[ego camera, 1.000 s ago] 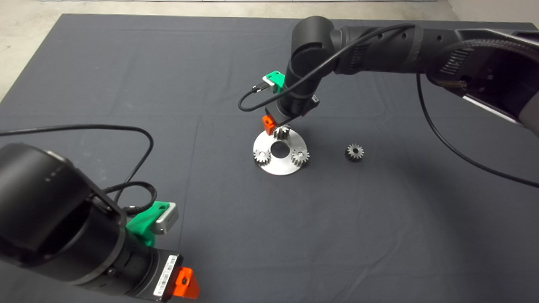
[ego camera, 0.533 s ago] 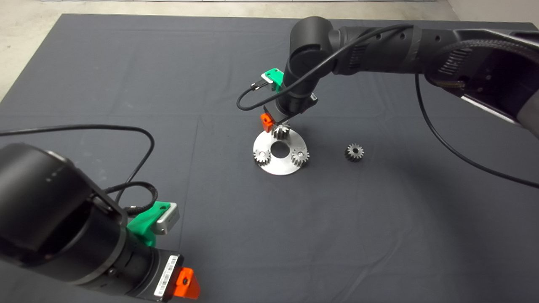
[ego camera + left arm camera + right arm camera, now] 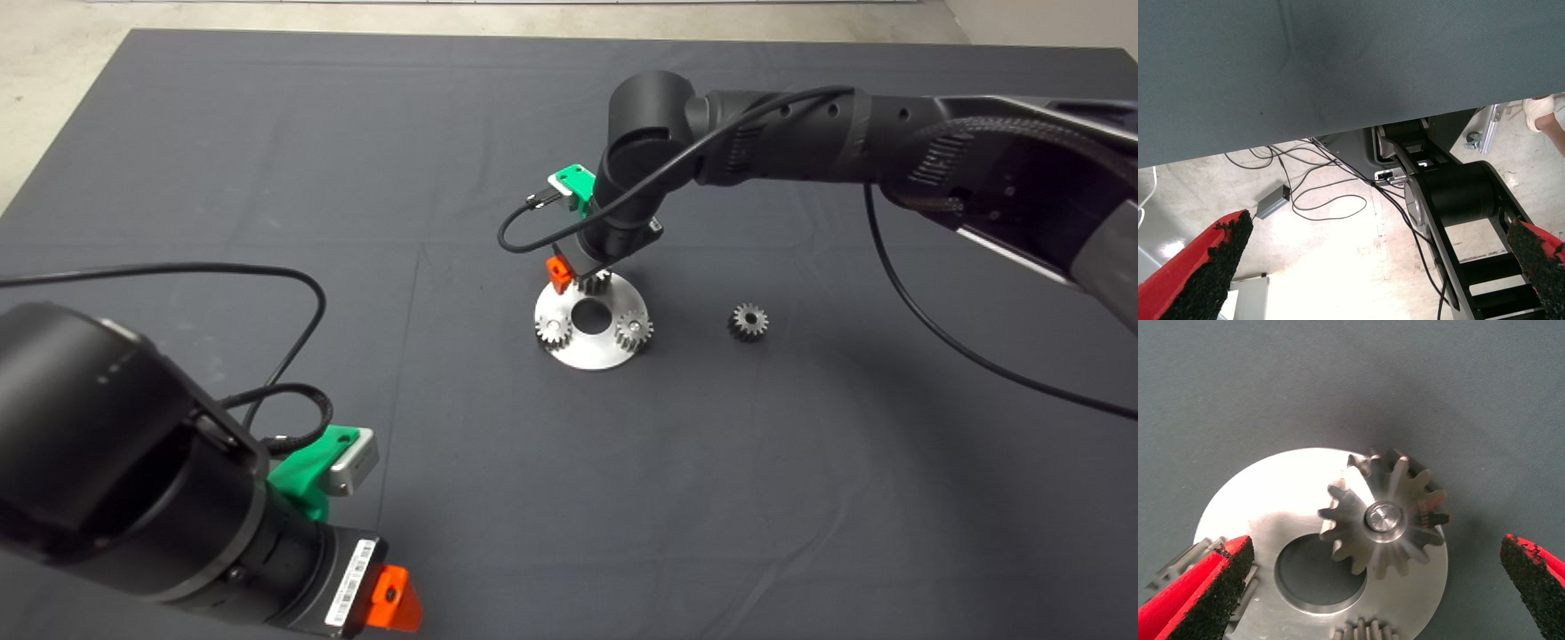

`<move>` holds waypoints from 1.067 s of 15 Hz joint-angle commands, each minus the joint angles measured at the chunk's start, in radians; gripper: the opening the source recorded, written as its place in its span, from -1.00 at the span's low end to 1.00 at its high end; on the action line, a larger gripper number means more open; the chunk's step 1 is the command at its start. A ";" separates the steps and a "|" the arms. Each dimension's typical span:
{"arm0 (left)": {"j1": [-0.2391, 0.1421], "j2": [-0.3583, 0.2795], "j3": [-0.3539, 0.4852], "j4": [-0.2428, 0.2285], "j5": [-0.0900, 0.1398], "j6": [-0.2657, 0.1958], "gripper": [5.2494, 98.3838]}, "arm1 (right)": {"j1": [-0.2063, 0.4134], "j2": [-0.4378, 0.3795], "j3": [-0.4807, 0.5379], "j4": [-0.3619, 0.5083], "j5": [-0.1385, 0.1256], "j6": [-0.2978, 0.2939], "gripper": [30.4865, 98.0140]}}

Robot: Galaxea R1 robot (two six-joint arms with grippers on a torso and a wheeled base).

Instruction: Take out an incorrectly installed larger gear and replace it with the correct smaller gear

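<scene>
The larger gear (image 3: 594, 283), shiny with long pointed teeth, sits on a pin at the far side of the round steel plate (image 3: 587, 351). In the right wrist view the larger gear (image 3: 1381, 517) stands between the wide-open fingers (image 3: 1205, 593), untouched. My right gripper (image 3: 582, 277) hangs low over it, open. The smaller gear (image 3: 749, 321) lies loose on the mat to the right of the plate. My left gripper (image 3: 391, 600) is parked at the lower left, open and empty, as the left wrist view (image 3: 1378, 267) shows.
Two small fine-toothed gears (image 3: 552, 330) (image 3: 633, 330) sit on the plate's near side around its centre hole (image 3: 588, 314). The left wrist view shows the mat's edge, floor cables (image 3: 1318, 193), the robot base and a person's shoe (image 3: 1540, 113).
My right gripper has come down closer around the larger gear. The gears, the plate and the left arm have not moved.
</scene>
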 commanded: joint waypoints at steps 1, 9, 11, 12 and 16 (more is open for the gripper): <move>-0.009 -0.002 0.018 -0.016 -0.002 -0.008 1.00 | 0.019 0.007 -0.001 -0.050 0.003 0.006 0.99; -0.008 -0.002 0.018 -0.018 -0.001 -0.008 1.00 | 0.014 0.007 -0.017 -0.073 0.004 0.006 0.99; -0.007 -0.002 0.018 -0.018 -0.002 -0.008 1.00 | 0.007 0.005 -0.025 -0.073 0.023 0.008 0.99; -0.007 -0.002 0.018 -0.018 0.000 -0.008 1.00 | 0.007 0.006 -0.029 -0.073 0.029 0.007 0.99; -0.007 -0.002 0.018 -0.018 0.000 -0.008 1.00 | 0.005 0.007 -0.035 -0.073 0.032 0.006 0.99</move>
